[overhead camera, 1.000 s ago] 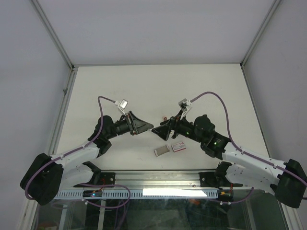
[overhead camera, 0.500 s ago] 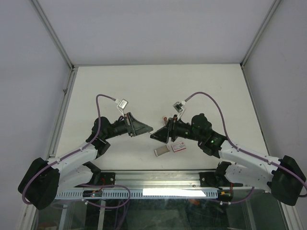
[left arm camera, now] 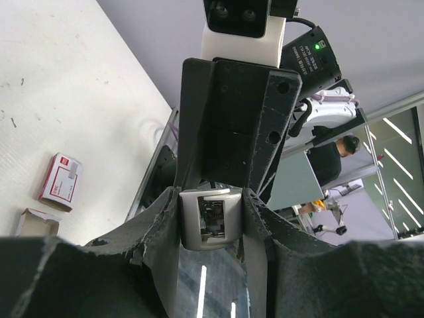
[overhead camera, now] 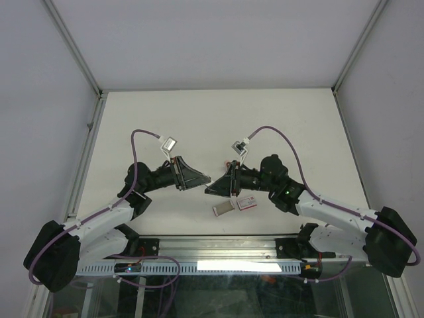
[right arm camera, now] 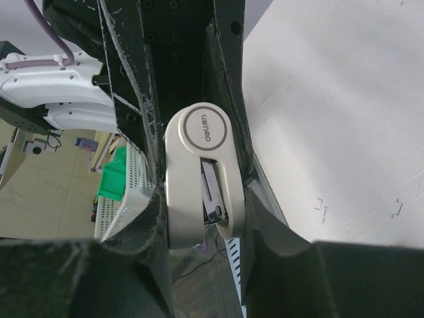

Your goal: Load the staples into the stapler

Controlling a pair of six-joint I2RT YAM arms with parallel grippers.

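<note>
Above the pale worktop (overhead camera: 199,119), my left hand (overhead camera: 204,178) and right hand (overhead camera: 213,188) both clamp the stapler (right arm camera: 199,172), which I should hold steady, with the staple box (overhead camera: 246,204) at four o'clock.

I see a flat, off-white surface (overhead camera: 218,119) with a few small dark marks and scratches on it. Near my edge of it lies a small red-pink box (overhead camera: 246,204), flat, with its white label facing up. Just beside the box, on its left, lies a small greyish tray (overhead camera: 222,208). The left wrist view shows a thin gap between them. The tray is too small for me to see what is in it. In the right wrist view, 3 tiny bent staples (right arm camera: 320,209) lie on the surface, one apart from the other two.
</note>
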